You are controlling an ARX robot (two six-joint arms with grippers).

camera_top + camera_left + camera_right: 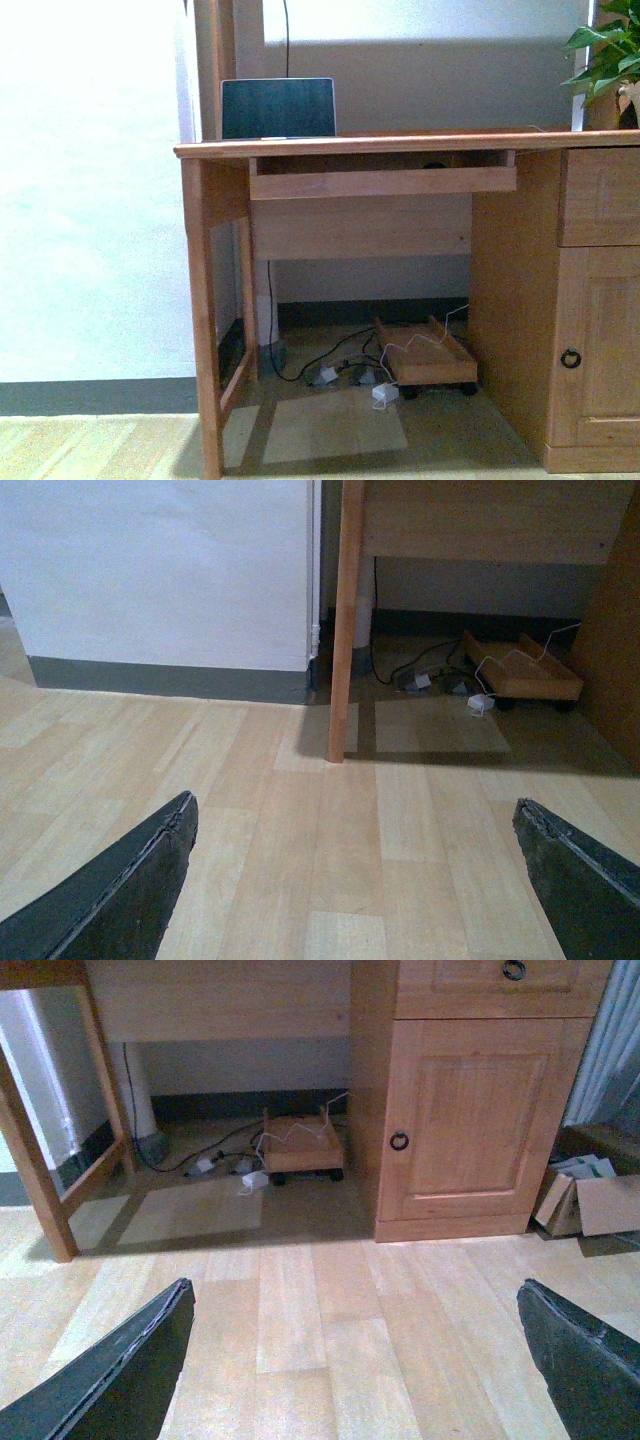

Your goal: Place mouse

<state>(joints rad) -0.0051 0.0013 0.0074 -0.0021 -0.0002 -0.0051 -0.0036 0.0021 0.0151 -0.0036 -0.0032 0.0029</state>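
On the pull-out tray (380, 182) under the desk top, a small dark rounded shape (433, 165) peeks over the front board. It looks like the mouse and is mostly hidden. Neither arm shows in the front view. My left gripper (352, 802) is open above the bare wooden floor, straight in front of the desk leg (345, 630), with nothing between its dark fingers (130, 890). My right gripper (353, 1285) is also open and empty, over the floor in front of the cupboard door (470, 1110).
A wooden desk (400, 143) carries an open laptop (278, 108) at its left and a plant (610, 50) at its right. Under it lie a wheeled wooden board (425, 355) and cables (340, 370). A cardboard box (590, 1200) stands right of the cupboard.
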